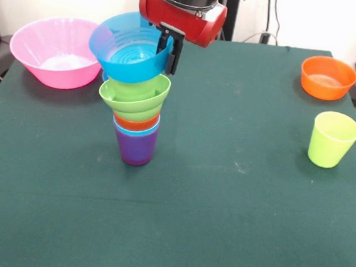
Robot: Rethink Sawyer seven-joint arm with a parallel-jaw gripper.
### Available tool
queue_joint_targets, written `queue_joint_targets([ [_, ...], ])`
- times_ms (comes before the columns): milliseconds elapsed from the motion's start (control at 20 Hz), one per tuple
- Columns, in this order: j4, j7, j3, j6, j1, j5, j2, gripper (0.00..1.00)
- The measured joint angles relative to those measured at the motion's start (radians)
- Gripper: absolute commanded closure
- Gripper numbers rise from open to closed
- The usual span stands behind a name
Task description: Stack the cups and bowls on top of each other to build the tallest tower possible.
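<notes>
So right now I've got the gripper (171, 51) pinching the right-hand rim of a blue bowl (130, 54), jaws closed on the wall with one finger inside and one outside as far as I can make out. The bowl is tilted toward the camera and sits at the top of the tower (137, 120), over the ridged green bowl (135, 95); I honestly can't tell if it's resting on the green one or just hanging a hair above it. Under that there's an orange cup (136, 124), a sliver of light blue cup (135, 131), and the purple cup (137, 148) as the base on the bench (221, 207). My worry: the stack is top-heavy, wide bowls on narrow cups, and the blue bowl is crooked. If I let go with it tilted like this it could slide off the green rim, or nudge the whole thing over. Dragging the arm sideways before the jaws are clear would probably do the same. Everything looks empty, apart from what's nested in the tower. The big pink bowl (56, 50) is far left, well apart, with just a pale patch in its bottom that I read as glare. The orange bowl (328, 77) and yellow-green cup (332, 139) are off right, near each other, upright, nothing in them that I can see.
</notes>
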State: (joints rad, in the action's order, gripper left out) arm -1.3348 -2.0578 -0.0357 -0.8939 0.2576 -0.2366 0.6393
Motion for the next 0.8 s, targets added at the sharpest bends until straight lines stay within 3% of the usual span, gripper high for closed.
queue_joint_targets([
  [800, 0.012, 0.000, 0.000, -0.019, -0.005, 0.000, -0.001, 1.00],
])
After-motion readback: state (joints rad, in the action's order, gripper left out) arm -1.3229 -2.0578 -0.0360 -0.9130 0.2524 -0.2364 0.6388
